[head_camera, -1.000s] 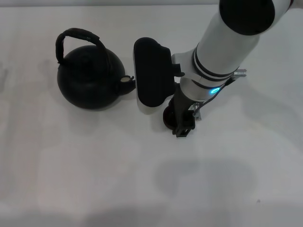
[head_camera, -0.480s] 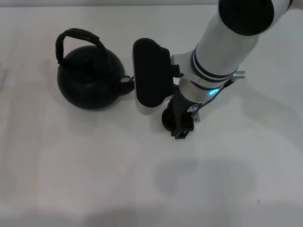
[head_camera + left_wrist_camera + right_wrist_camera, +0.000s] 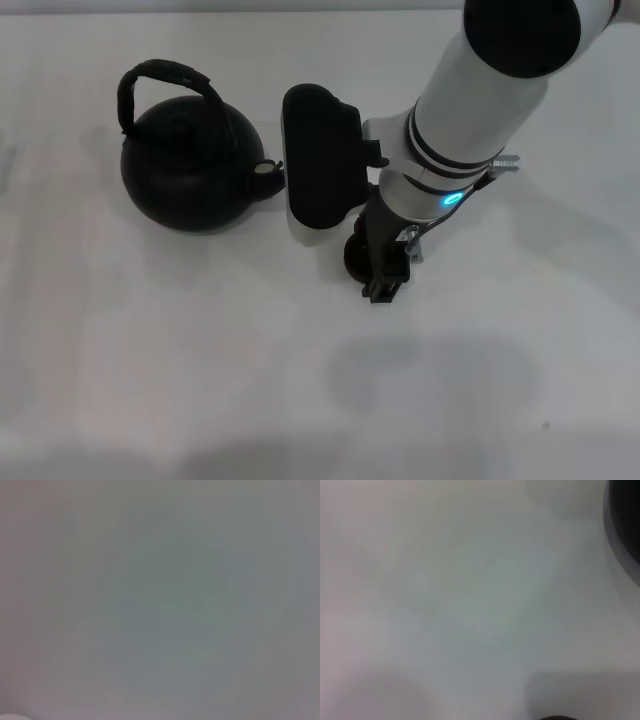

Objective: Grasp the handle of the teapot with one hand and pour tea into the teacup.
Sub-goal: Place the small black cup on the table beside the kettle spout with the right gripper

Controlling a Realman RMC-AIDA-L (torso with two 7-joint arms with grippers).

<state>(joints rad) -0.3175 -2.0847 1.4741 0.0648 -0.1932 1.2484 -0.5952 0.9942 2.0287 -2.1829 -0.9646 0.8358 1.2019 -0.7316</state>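
In the head view the large matte black teapot (image 3: 190, 160) stands upright on the white table at the left. Its arched wrapped handle (image 3: 165, 75) is up and its short spout (image 3: 268, 178) points right. My right gripper (image 3: 378, 262) reaches down just right of the spout and is shut on the small dark teacup (image 3: 352, 255). Only the cup's left edge shows beside the fingers (image 3: 384, 285). The teapot is untouched. My left gripper is out of view.
A black oblong housing on my right arm (image 3: 320, 155) hangs close to the spout. The white table (image 3: 200, 350) spreads in front. The right wrist view shows a dark curved edge (image 3: 626, 535) that I cannot identify. The left wrist view shows only a blank pale surface.
My right gripper shifted slightly left, then back and a little toward the front, with the teacup moving along with it. The teapot has not moved.
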